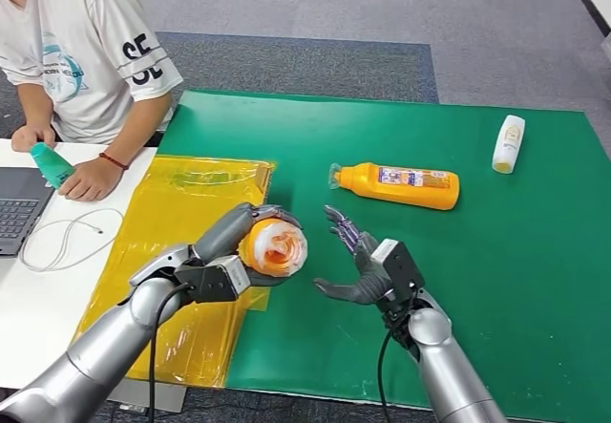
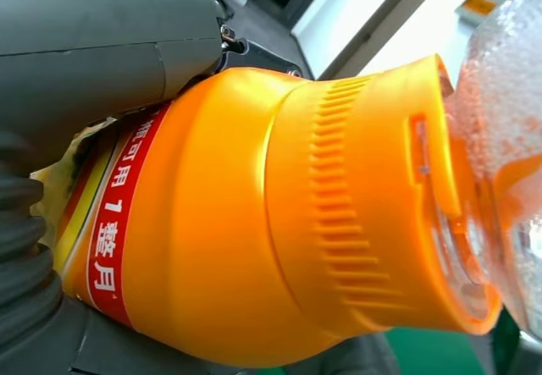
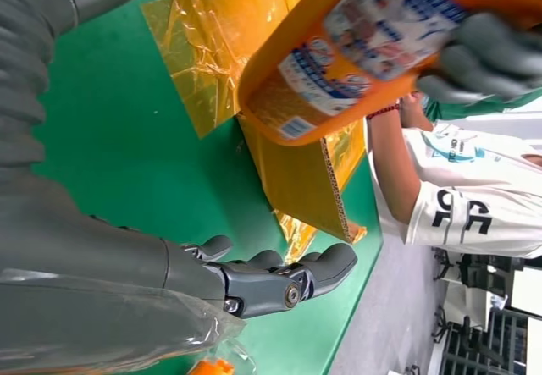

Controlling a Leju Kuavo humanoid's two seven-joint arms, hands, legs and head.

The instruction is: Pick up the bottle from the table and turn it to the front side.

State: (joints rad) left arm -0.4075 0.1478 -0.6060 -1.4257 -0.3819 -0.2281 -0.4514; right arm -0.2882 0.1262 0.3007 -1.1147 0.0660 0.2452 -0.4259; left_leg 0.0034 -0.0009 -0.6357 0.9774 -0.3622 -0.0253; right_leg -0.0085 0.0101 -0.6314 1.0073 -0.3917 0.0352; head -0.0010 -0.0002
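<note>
Head view: the left hand (image 1: 230,251) is gripping an orange bottle (image 1: 274,246) above the near left part of the green mat (image 1: 504,280), beside the yellow plastic sheet (image 1: 180,213).
Bottle look: the left wrist view is showing an orange plastic body (image 2: 211,223), a ribbed orange collar, a clear cap and a red label band with white characters.
Bottle axis: the long axis is running roughly toward the camera, with the clear-capped end facing up and near; the base is pointing away and down.
Left fingers: they are wrapping around the bottle's body, thumb pressing one side.
Right hand (image 1: 360,265): it is hovering just right of the bottle, fingers spread and holding nothing.
Far side: a second orange bottle (image 1: 396,186) is lying lengthwise on the mat, cap to the left; a small white bottle (image 1: 509,143) is lying far right.
Person (image 1: 79,51): sitting far left, holding a teal bottle (image 1: 51,165) beside a laptop (image 1: 18,208).
</note>
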